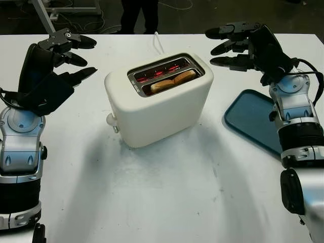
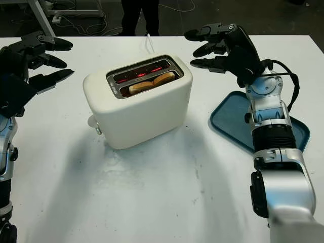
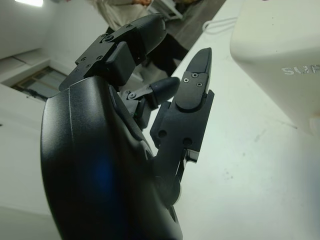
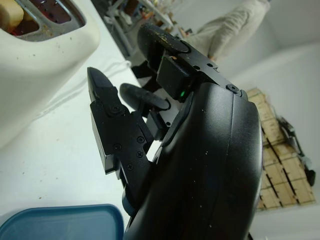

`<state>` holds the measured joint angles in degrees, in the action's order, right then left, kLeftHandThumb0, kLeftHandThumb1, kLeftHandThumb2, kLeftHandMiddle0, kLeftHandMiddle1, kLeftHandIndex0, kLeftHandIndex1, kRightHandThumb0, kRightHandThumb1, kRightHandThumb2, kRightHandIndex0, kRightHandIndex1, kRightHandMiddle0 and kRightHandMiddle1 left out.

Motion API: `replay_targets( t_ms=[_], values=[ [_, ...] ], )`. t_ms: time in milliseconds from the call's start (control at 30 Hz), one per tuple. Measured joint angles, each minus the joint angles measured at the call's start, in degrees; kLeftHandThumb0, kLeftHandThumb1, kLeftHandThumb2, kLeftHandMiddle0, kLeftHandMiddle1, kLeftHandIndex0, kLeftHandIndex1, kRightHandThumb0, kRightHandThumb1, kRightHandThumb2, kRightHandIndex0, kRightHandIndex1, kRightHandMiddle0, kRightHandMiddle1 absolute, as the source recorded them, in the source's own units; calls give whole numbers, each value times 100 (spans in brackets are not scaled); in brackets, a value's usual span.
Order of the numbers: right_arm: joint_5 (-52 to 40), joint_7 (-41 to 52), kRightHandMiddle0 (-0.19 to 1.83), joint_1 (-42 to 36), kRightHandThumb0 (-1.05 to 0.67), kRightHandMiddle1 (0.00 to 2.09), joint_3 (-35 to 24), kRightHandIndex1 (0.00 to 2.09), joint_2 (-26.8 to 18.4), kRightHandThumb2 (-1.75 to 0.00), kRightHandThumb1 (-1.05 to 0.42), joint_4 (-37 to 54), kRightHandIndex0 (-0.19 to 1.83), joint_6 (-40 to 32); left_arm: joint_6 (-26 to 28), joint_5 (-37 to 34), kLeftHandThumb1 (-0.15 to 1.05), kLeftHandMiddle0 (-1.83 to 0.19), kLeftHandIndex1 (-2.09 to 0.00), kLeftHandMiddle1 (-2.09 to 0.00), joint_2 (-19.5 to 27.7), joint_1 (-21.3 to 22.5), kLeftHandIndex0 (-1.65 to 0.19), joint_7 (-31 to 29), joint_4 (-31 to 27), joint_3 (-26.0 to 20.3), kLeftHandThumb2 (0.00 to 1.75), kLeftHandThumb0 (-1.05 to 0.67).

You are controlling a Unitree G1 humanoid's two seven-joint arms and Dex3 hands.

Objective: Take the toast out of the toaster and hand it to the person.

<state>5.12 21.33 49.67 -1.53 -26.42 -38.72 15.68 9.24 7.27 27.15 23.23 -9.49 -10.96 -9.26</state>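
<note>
Nothing done yet: toast sits in toaster. We hold left hand & right hand beside it, fingers spread, empty. Grab + handover to person left.

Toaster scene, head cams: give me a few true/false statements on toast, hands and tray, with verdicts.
1. The toast sits in the toaster slot nearer the robot. True.
2. The right hand is gripping the toast. False: it is open, in the air beside the toaster's far right corner, holding nothing.
3. The blue tray lies on the table to the right of the toaster. True.
4. The slot farther from the robot holds a second slice. False: it shows glowing red elements and no bread.
5. The left hand rests on top of the toaster. False: it is open, to the toaster's left, apart from it.
6. A person stands beyond the table's far edge. True.
</note>
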Motion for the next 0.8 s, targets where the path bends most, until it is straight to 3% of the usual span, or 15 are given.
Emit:
replay_targets(
  t_ms=[800],
  values=[
    [34, -17, 89, 5, -11, 0, 29, 69, 0, 0, -76, 61, 69, 40, -4, -18, 85, -45, -72, -119, -3, 52, -55, -1, 20, 1, 0, -18]
  ],
)
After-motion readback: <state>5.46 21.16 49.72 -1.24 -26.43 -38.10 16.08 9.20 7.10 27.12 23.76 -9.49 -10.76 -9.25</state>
